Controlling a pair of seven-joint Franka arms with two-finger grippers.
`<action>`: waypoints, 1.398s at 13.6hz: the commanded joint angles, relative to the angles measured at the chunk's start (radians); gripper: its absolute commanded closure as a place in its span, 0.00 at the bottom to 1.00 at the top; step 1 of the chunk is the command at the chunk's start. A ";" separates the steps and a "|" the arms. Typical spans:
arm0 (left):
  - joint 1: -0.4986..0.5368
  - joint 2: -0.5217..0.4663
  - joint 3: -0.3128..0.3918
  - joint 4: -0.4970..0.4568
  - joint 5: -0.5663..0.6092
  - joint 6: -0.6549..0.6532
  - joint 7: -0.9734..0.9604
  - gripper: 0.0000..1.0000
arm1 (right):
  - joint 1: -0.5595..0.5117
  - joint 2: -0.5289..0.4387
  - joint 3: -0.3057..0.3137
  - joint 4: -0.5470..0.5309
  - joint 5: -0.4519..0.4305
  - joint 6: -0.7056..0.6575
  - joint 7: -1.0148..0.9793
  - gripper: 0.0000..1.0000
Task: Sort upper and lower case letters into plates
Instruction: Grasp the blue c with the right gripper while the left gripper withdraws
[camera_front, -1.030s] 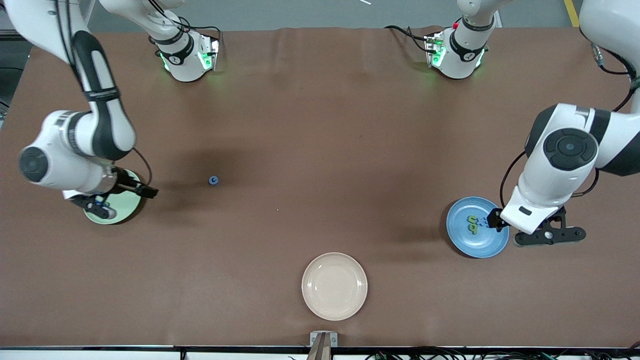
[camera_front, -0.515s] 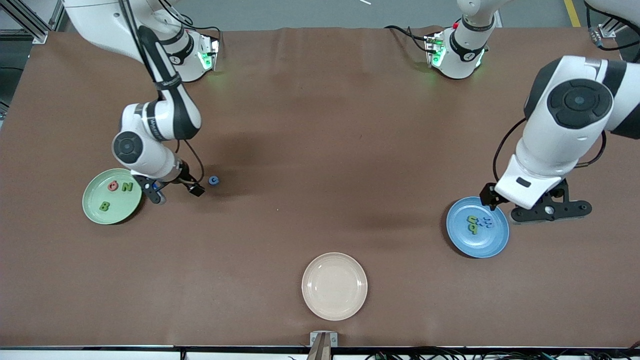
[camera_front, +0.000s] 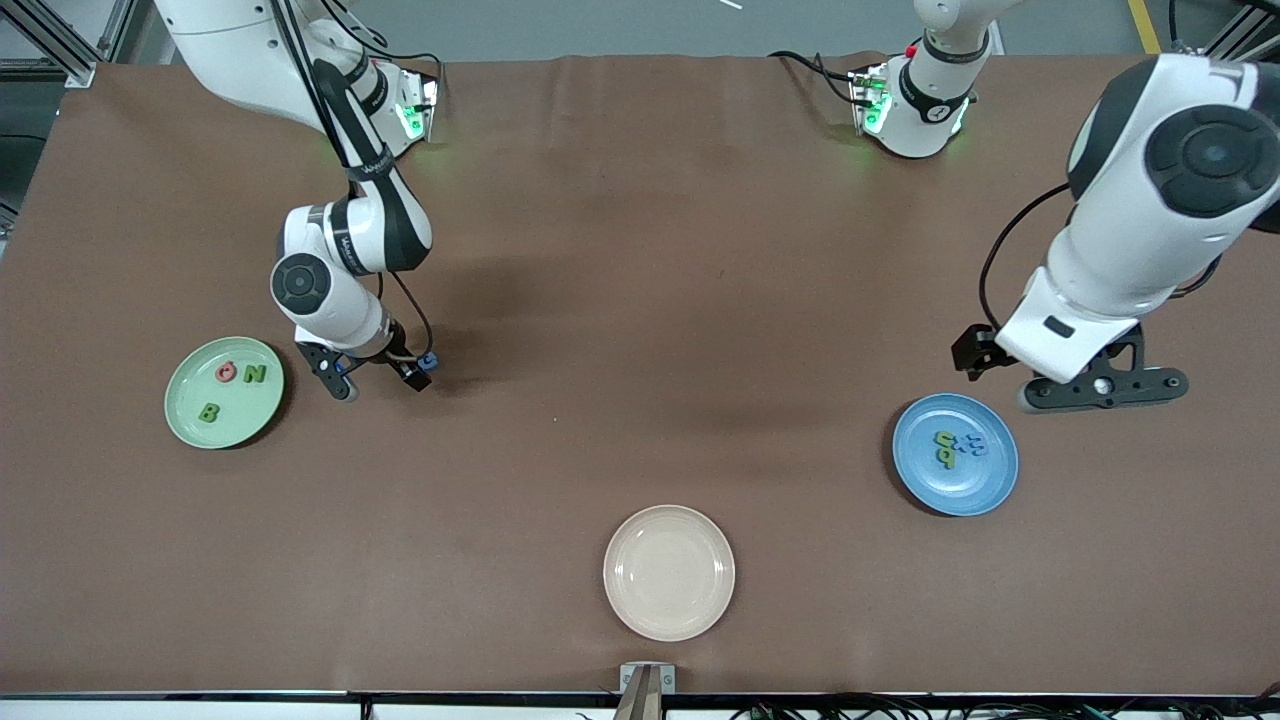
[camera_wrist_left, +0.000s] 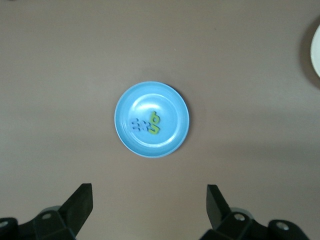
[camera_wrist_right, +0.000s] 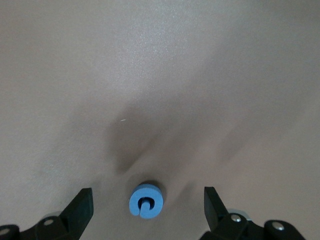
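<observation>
In the green plate (camera_front: 180, 415), three letters; in the blue plate (camera_front: 985, 485), more.

Green plate (camera_front: 224, 392), blue plate (camera_front: 955, 455) hold letters.

mint green plate (camera_front: 185, 415); blue plate (camera_front: 960, 490); cream plate (camera_front: 668, 610); blue letter (camera_wrist_right: 145, 201); brown table (camera_front: 640, 300).

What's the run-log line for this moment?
right gripper: open, over blue letter | left gripper: open, above blue plate | green plate: three letters
</observation>
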 joint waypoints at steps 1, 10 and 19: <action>-0.194 -0.137 0.290 -0.012 -0.190 -0.027 0.095 0.00 | 0.024 0.010 -0.008 -0.018 0.018 0.038 0.011 0.10; -0.552 -0.303 0.827 -0.051 -0.373 -0.196 0.354 0.00 | 0.045 0.035 0.000 -0.018 0.018 0.042 0.011 0.37; -0.537 -0.349 0.825 -0.051 -0.377 -0.217 0.364 0.00 | 0.062 0.052 0.002 -0.010 0.018 0.052 0.011 0.73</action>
